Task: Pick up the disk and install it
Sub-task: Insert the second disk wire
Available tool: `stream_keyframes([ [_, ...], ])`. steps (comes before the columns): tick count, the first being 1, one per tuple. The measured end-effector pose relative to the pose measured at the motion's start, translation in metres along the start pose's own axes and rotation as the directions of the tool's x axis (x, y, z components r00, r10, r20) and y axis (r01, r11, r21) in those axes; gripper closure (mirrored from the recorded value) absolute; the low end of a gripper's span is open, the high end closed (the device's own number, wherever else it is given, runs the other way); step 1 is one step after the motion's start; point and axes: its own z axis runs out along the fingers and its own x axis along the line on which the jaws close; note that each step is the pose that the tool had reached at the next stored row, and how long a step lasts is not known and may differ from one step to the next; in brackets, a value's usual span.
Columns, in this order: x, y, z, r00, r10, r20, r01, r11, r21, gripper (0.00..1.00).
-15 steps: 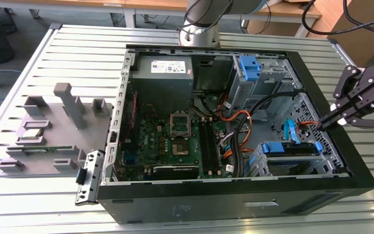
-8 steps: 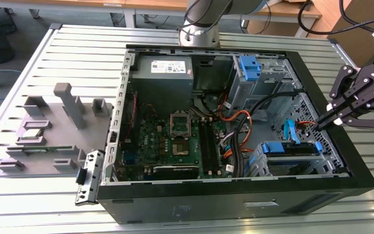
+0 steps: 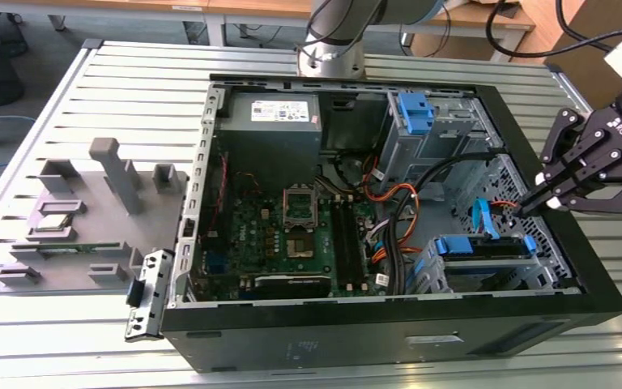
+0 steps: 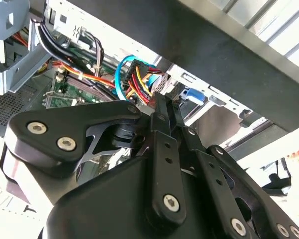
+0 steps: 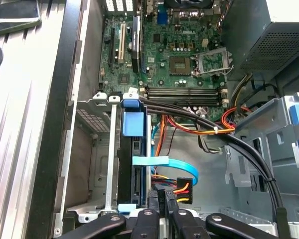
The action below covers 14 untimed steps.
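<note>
We see the black linkage claw (image 3: 527,204) reaching over the exterior view's right wall of the open black computer tower case (image 3: 586,275), which lies on its side on the slatted metal table (image 3: 95,97). In both wrist views its fingers (image 5: 153,201) are drawn together to a thin slit. We cannot make out anything pinched between them.

The disk, a flat silver hard drive with blue plastic rails (image 5: 134,159), stands on edge inside the grey sheet-metal drive cage (image 5: 109,149), at the near corner of the case on the exterior view's right (image 3: 484,247). It looks seated or close to it, though we cannot tell whether it is fully home.

The claw's tips sit just beside the red, yellow and black power connector (image 5: 182,186) and the looping light-blue flat data cable (image 5: 179,167). The main risk, as we judge it, is snagging. A sideways move could hook the blue loop or pull on the connector and drag the drive askew in its cage. A push off the rail line could jam it.

Room is tight. The case wall is close behind the claw, the cage edge is on one side, and the thick black cable bundle (image 5: 239,144) runs across the far side. Straight up out of the case looks like the freest way.
</note>
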Motion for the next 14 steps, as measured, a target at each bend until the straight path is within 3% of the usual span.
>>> stream_keyframes([
  [4, 0.0004, 0.0031, 0.0015, 1.0, 0.0, 0.0002, 0.0, 0.999, 0.0446, 0.83],
  [11, 0.0013, 0.0172, 0.0061, 1.0, -0.001, 0.0, 0.001, 0.9969, 0.0788, 0.83],
  [14, 0.0015, 0.0208, 0.0073, 1.0, -0.002, -0.0001, 0.002, 0.9945, 0.1044, 0.83],
])
